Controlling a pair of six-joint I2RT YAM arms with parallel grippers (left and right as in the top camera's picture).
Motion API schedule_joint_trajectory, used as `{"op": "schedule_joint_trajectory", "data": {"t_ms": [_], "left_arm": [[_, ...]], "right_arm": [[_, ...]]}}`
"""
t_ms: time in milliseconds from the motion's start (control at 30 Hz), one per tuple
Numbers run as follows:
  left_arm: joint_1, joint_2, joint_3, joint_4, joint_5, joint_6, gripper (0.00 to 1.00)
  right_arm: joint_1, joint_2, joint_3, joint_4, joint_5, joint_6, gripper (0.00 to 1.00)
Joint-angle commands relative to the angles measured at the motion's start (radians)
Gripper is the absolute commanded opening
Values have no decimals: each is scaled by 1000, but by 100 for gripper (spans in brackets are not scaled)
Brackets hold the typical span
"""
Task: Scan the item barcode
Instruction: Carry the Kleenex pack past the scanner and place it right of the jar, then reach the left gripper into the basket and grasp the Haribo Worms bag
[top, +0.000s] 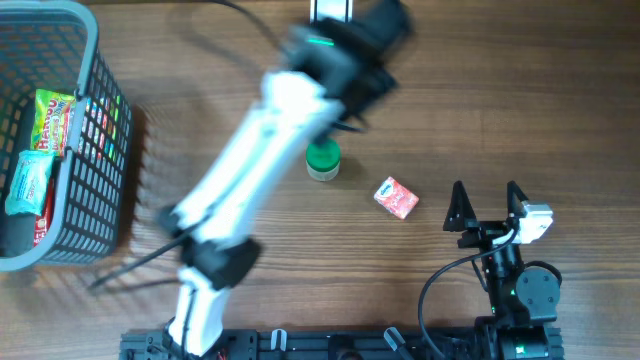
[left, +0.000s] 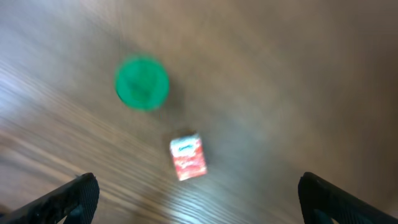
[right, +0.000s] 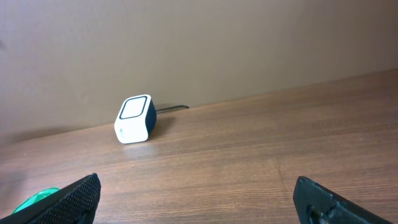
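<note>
overhead: straight down on table (top: 420, 120) | my left wrist: high, downward, shares green lid (left: 142, 83) and red carton (left: 188, 157) with overhead | my right wrist: low, level, facing scanner (right: 134, 119)

one jar (top: 322, 160), box (top: 396, 197), scanner (right: 134, 119) and basket (top: 100, 180)

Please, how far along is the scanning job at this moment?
Done: nothing shows as scanned. The red box and the green-capped container lie on the table, outside the basket.
In hand: nothing. The left tool is open above both items, and the right tool is open and empty.
Left: pick up an item and show its barcode to the scanner.
</note>
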Motion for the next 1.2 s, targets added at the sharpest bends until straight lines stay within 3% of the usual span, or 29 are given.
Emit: {"op": "schedule_joint_trajectory", "data": {"t_ms": [0,333,500,767,900,1000,1167], "left_arm": [[71,-131,13,-9,62,174,100],[195,-414,13,-9,-229,249,100],[340,-520,13,-9,-447,257,100],[853,-552,0,-8,-431,305,100],[1097,-509,-97,-8,-301,305,100],[1210,-460,-218,-6,-221,300,100],[1322,-364,-454,60,-220,300,100]], "right_arm": [[5,-4,-1,5,14,1,100],[5,-4,-1,5,14,1,100],[5,-4,-1,5,14,1,100],[5,-4,-1,5,14,1,100],[5,-4,-1,5,14,2,100],[5,-4,-1,5,14,1,100],[5,-4,-1,5,14,2,100]]}}
